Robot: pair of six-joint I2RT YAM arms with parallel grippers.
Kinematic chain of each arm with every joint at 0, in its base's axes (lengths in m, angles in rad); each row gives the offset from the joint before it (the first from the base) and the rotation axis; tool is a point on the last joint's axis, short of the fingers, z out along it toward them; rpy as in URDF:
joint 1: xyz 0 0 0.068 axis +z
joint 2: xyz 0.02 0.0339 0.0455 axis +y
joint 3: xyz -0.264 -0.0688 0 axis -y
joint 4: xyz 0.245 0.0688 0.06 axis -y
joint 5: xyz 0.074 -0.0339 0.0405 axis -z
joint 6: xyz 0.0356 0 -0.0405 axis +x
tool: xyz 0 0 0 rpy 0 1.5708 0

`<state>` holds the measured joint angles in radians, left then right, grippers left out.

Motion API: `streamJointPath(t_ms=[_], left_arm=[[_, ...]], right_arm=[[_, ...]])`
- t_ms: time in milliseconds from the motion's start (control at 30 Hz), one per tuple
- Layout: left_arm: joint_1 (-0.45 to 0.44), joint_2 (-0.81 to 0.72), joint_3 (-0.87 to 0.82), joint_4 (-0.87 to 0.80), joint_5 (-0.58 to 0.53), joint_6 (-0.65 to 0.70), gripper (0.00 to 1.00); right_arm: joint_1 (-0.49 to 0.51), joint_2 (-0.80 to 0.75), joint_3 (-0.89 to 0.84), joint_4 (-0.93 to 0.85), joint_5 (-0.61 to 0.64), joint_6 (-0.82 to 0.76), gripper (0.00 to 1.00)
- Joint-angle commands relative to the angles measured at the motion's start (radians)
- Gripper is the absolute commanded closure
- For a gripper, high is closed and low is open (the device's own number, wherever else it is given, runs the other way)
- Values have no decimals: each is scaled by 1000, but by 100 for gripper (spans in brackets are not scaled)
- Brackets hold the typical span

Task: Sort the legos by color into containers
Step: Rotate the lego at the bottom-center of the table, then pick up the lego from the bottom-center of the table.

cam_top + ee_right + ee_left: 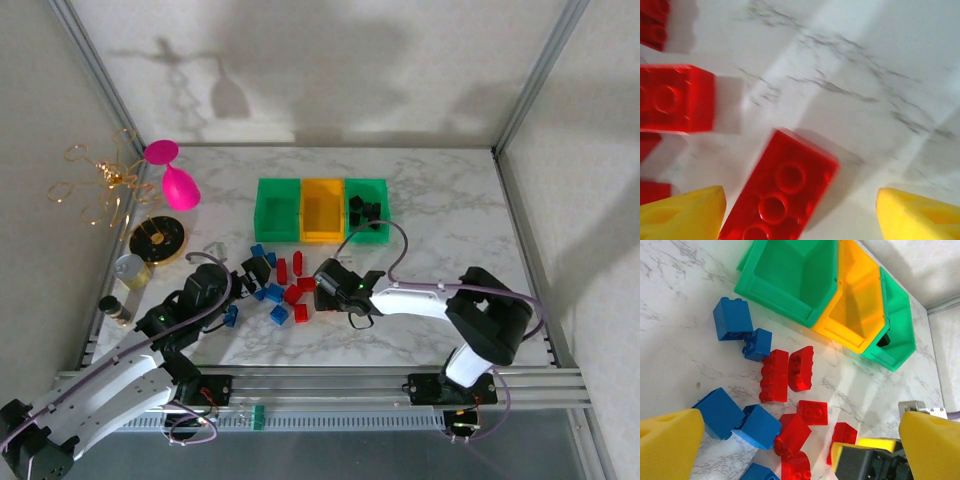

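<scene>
Three joined bins stand at the back: a green bin, an orange-yellow bin and a second green bin holding black legos. Red and blue legos lie scattered in front of them. My left gripper is open beside the pile, its yellow fingertips wide apart over blue bricks and red bricks. My right gripper is open low over the table. A red brick lies flat between its yellow pads, touching neither.
A pink goblet, a gold wire ornament, a round gold-and-black dish and two small jars stand at the left. The right gripper's black head sits close to the left gripper's right finger. Bare marble lies at the right.
</scene>
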<state>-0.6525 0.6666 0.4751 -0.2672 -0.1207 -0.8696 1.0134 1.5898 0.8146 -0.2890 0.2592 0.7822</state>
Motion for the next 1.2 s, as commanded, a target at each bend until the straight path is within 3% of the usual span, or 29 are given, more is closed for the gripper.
streamJointPath(t_ms=[0,233,633,1033,1167], left_arm=[[7,-10,-18,-6,-22,-21,0],[7,-6,-18,3,-22,-19,0],[7,17,-13,28,-35,1,0],[7,23,6,30,-31,15,0],[8,15,10,38,-31,16,0]], right_arm=[[9,-33,-10,-77,4,26,23],[14,24,44,-12,-57,59,21],[22,83,128,-118,45,-19,47],[20,60,137,-96,25,-60,70],[5,24,151,-94,15,-81,73]])
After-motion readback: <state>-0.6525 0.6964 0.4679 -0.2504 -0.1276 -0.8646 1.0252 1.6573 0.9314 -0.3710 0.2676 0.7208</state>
